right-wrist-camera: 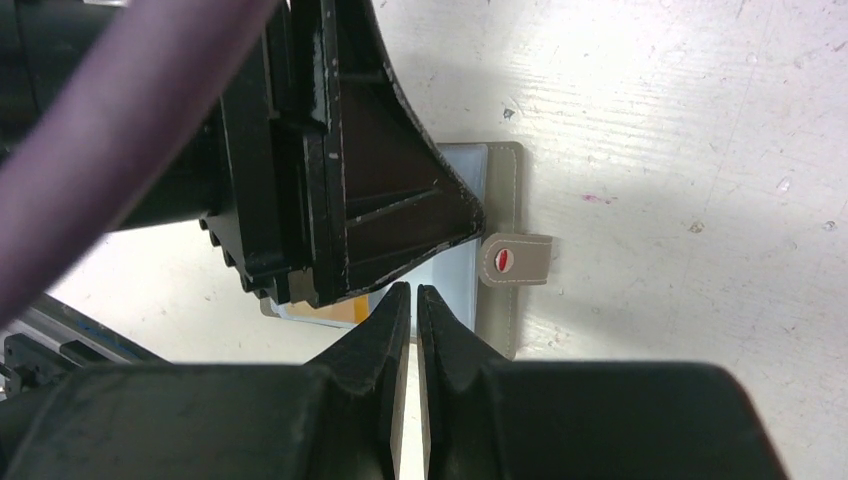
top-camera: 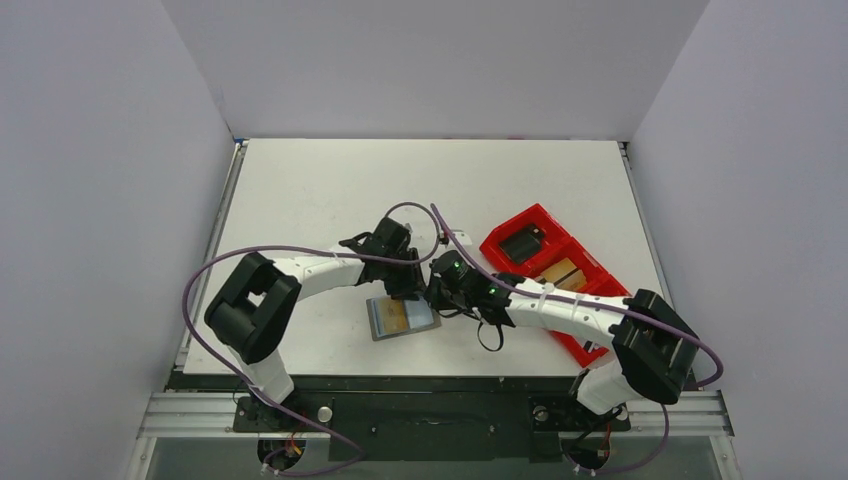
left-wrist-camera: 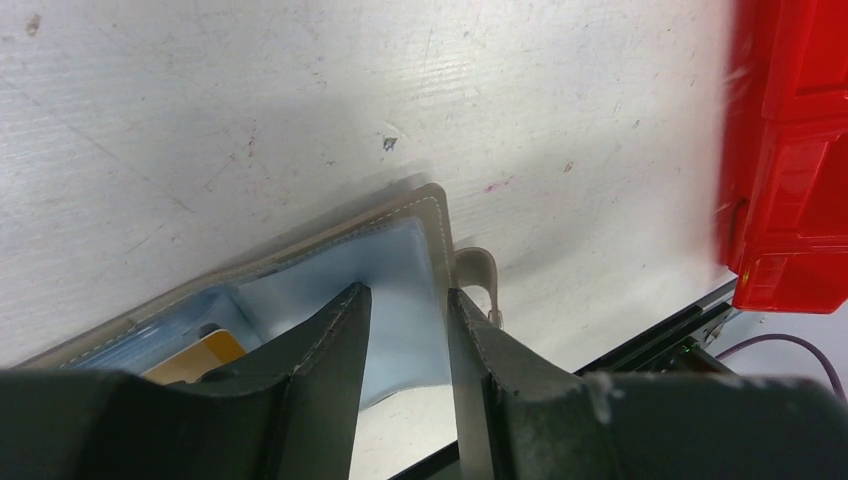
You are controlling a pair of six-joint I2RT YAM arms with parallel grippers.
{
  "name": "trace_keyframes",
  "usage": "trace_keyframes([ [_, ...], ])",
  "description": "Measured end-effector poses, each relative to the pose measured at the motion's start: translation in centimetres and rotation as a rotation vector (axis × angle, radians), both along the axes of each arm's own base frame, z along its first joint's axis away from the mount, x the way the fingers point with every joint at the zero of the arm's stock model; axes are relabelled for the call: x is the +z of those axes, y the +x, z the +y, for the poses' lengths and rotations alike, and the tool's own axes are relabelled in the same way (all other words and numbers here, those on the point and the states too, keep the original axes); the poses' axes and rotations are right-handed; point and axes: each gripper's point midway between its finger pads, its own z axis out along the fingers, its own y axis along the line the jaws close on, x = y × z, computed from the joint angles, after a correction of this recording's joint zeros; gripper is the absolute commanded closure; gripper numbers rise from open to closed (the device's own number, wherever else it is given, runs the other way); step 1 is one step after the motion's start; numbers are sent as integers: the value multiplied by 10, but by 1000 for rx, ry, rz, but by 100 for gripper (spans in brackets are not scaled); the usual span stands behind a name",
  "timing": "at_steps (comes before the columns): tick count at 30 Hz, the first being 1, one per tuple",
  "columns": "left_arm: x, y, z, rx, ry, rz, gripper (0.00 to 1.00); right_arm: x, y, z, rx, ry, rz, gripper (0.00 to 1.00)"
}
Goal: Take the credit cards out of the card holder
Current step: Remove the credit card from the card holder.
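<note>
White worktop between pale grey walls carries the card holder, open flat near the front middle (blue-grey pockets up), its long axis running left to right and its tab pointing towards the red tray. A tan credit card shows in one pocket. The left tool hangs over the pockets with fingers apart, while the right tool has its fingers together at the tab-side edge, possibly touching it.

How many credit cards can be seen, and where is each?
2. One credit card sits in a pocket of the open card holder. The second card lies in the red tray, in the compartment beside the black block. More may be hidden in the pockets.
</note>
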Motion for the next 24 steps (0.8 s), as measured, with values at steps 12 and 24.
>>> trace_keyframes([
  [12, 3, 4, -8, -12, -21, 4, 66, -41, -11, 11, 35, -22, 69, 100],
  [24, 18, 8, 10, -11, 1, -28, 54, -70, -18, 4, -7, -33, 121, 100],
])
